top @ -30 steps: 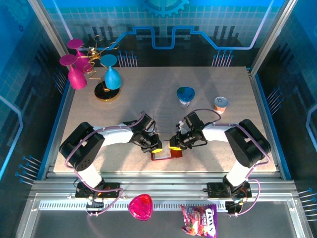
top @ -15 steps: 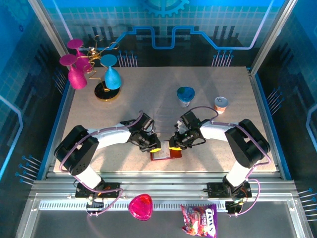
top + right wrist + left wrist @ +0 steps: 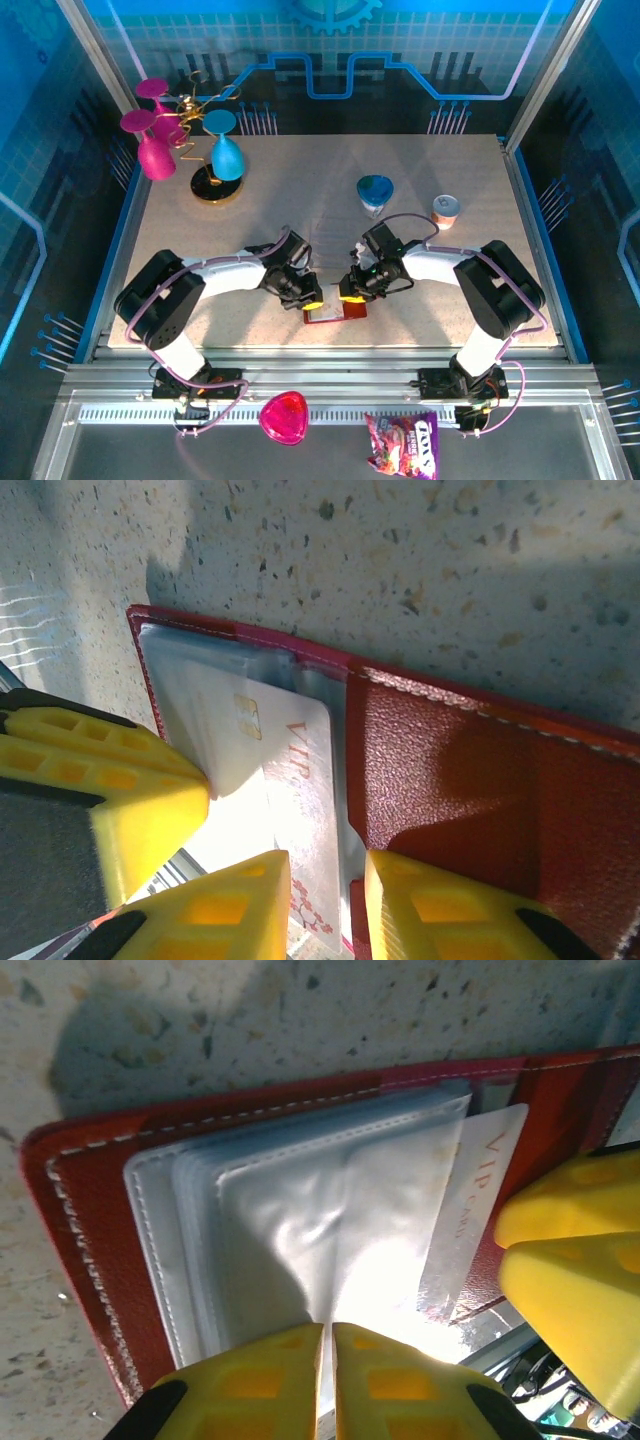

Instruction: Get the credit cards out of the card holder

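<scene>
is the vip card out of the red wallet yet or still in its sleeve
Partly out. The pale VIP card pokes past the clear sleeve at its lettered end; the other end sits under the plastic.

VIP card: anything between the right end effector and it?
Nothing visible: the bare end of the VIP card lies at the right end effector. The rest sits under the clear pocket pinched by the left end effector.
</scene>
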